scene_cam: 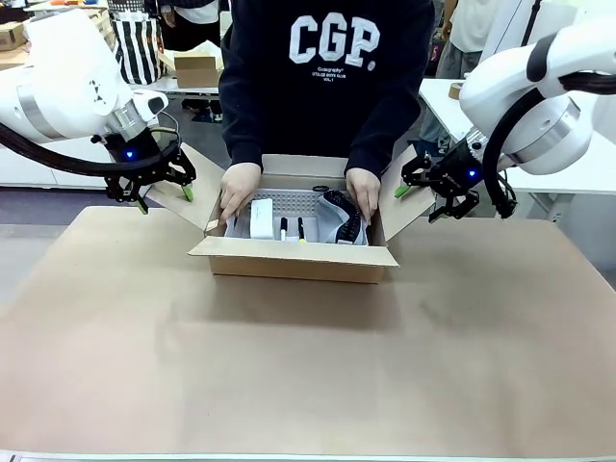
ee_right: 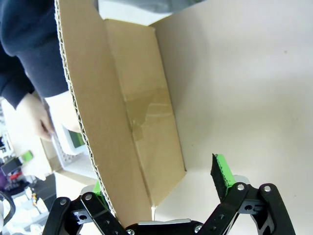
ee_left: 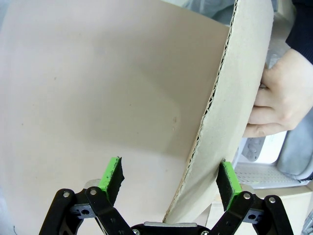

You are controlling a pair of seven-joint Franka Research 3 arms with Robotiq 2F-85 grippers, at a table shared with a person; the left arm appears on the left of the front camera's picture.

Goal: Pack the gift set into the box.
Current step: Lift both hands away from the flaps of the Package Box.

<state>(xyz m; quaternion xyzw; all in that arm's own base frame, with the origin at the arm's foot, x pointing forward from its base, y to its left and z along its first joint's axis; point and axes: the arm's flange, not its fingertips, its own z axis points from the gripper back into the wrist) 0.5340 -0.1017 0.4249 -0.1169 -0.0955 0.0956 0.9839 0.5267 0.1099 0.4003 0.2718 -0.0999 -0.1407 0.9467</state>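
Note:
The box [scene_cam: 294,260] stands open at mid-table, flaps spread. Inside lies the gift set [scene_cam: 298,219]: a pale tray holding a white packet, two pens and a black item. A person's hands [scene_cam: 239,188] rest inside the box at either end of the set. My left gripper [scene_cam: 164,197] is open astride the left flap [scene_cam: 202,192]; in the left wrist view that flap's edge [ee_left: 244,73] runs between the gripper [ee_left: 171,177] fingers, close to the right pad. My right gripper [scene_cam: 416,202] is open astride the right flap [scene_cam: 399,202], whose edge [ee_right: 93,98] hides one finger of the gripper [ee_right: 159,181].
Brown paper covers the table [scene_cam: 289,385], with wide free room in front of the box. The person in a dark sweatshirt [scene_cam: 327,67] stands at the far edge. Behind them are a small carton [scene_cam: 197,67] and a striped bag [scene_cam: 140,48].

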